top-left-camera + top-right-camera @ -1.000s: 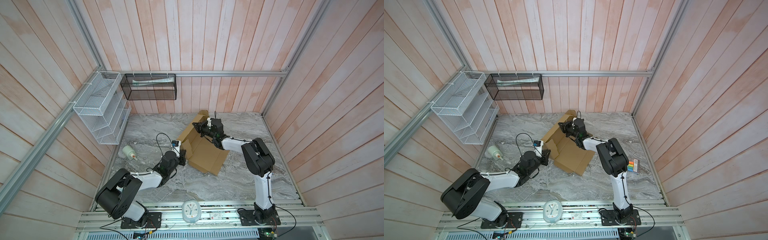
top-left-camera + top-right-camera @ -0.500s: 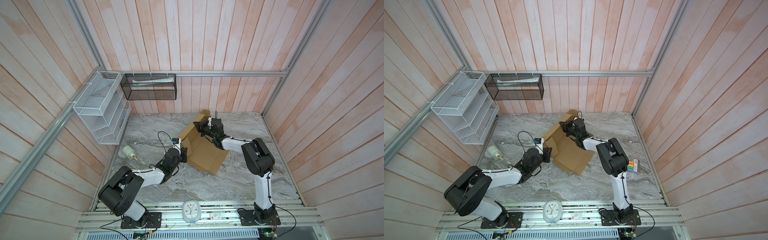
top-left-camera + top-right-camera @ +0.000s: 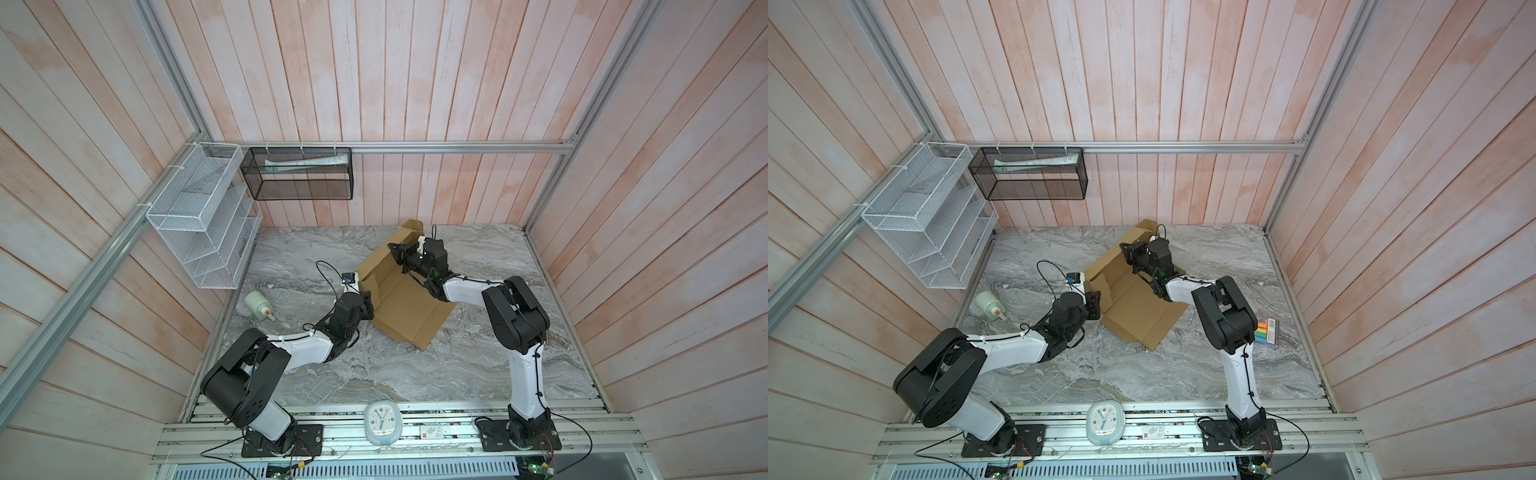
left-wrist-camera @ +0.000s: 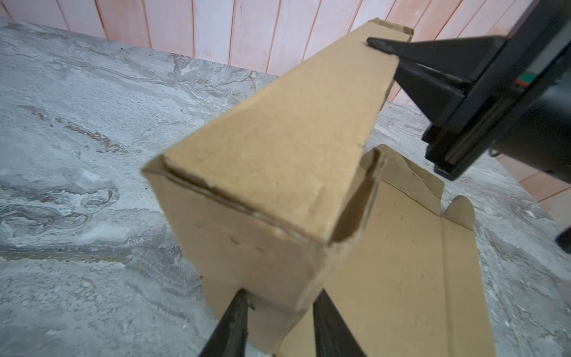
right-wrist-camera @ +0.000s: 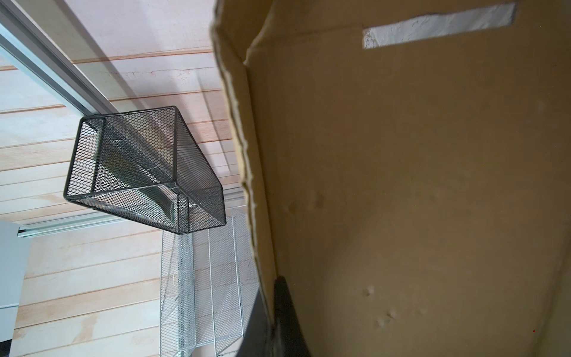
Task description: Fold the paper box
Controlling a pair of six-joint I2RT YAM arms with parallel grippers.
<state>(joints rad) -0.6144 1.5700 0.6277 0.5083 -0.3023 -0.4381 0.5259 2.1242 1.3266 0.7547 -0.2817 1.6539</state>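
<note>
The paper box (image 3: pixel 409 309) looks light and bendy; hold its edges. Mid-frame, your right gripper (image 3: pixel 393 248) pinches its raised flap; your left gripper (image 3: pixel 368 308) straddles a wall, grip unclear.

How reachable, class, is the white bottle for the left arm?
Probably yes: the white bottle lies on the table beside that arm, nothing between; the left gripper must first leave the paper box.

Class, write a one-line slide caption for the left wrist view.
Left gripper flanks a folded corner of the paper box; right gripper pinches its raised wall.
</note>
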